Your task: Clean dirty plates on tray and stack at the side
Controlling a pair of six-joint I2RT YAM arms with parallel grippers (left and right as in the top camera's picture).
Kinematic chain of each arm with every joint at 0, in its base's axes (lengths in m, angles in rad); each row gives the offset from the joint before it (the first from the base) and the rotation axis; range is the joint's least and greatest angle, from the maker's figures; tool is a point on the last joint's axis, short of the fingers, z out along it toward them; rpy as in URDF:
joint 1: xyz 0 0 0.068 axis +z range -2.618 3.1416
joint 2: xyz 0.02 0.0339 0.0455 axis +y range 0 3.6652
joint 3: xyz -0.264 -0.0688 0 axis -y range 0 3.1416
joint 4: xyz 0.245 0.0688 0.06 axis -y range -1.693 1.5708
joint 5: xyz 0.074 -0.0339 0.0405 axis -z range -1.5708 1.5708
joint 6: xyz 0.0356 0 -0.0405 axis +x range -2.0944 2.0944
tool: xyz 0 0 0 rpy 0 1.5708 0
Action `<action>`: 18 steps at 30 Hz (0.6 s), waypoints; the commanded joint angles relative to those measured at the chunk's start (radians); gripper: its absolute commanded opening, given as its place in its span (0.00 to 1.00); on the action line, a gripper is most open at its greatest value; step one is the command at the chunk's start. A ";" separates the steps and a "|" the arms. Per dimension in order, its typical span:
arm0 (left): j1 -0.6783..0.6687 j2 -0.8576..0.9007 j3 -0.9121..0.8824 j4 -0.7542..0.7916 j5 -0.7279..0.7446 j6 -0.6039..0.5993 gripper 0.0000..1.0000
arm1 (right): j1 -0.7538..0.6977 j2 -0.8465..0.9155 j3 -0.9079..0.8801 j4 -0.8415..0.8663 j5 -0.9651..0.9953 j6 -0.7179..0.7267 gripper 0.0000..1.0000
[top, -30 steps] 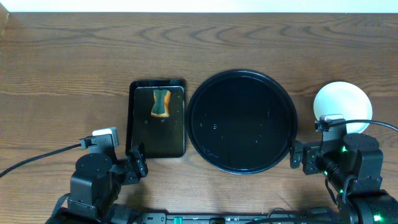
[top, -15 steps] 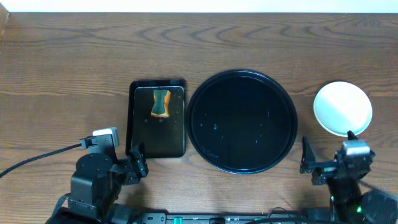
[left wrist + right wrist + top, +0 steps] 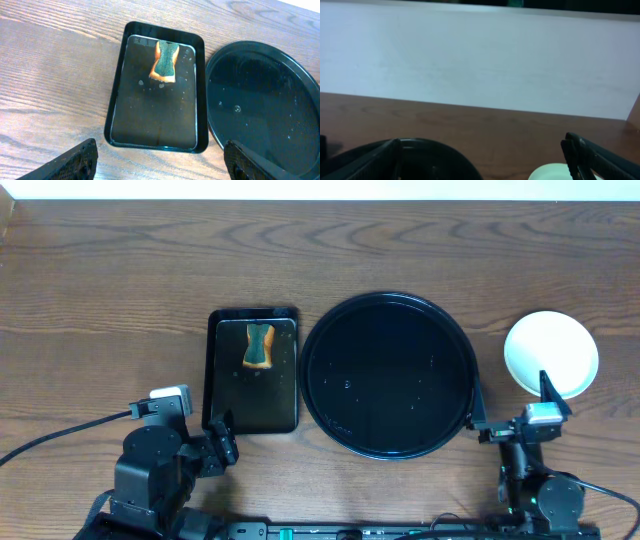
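Right gripper (image 3: 511, 408) stood spread and empty at lower right, just below the plates (image 3: 551, 352), a pale round pile on wood, right of the bare, glossy black tray (image 3: 390, 370). Left gripper (image 3: 165, 162), likewise spread, held nothing. The plates were probably stiff, light and slick, best gripped by the thin rim.

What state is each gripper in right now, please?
Left gripper: open, holding nothing.
Right gripper: open, holding nothing.
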 commanded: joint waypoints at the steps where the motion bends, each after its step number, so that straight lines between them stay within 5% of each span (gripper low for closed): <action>1: -0.002 -0.002 -0.003 -0.002 -0.005 -0.002 0.82 | -0.014 -0.007 -0.061 -0.003 0.021 -0.022 0.99; 5: -0.002 -0.002 -0.003 -0.002 -0.005 -0.002 0.82 | -0.014 -0.007 -0.060 -0.139 0.004 -0.018 0.99; 18: -0.002 -0.002 -0.003 -0.002 -0.005 -0.002 0.82 | -0.013 -0.005 -0.060 -0.130 0.005 -0.010 0.99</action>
